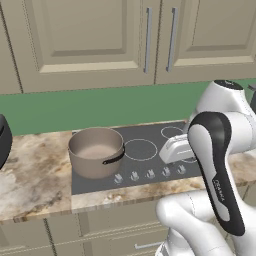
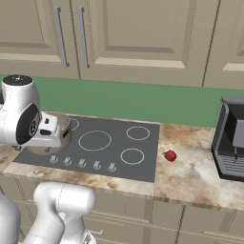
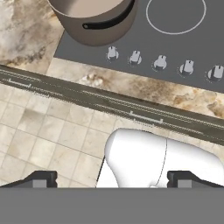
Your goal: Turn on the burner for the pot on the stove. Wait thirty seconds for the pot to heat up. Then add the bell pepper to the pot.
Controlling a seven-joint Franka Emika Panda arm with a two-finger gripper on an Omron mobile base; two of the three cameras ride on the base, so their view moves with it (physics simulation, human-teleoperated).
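The taupe-brown pot (image 1: 96, 152) with its curved black handle stands on the left front ring of the dark glass stove (image 1: 155, 132). The hand view shows the pot (image 3: 94, 22) at the top left, with the row of silver knobs (image 3: 160, 62) just below it. My gripper (image 3: 111, 179) is open, its fingertips (image 3: 41, 179) wide apart with nothing between them. It hovers near the counter's front edge, short of the knobs and right of the pot. The small red bell pepper (image 2: 170, 155) lies on the marble counter just right of the stove (image 2: 114, 152).
A dark coffee machine (image 2: 231, 140) stands at the counter's far right and a black appliance (image 1: 2, 140) at the far left. Beige wall cabinets (image 1: 100, 35) hang above the green backsplash. Drawer fronts (image 3: 131, 109) and tiled floor (image 3: 43, 135) lie below the counter edge.
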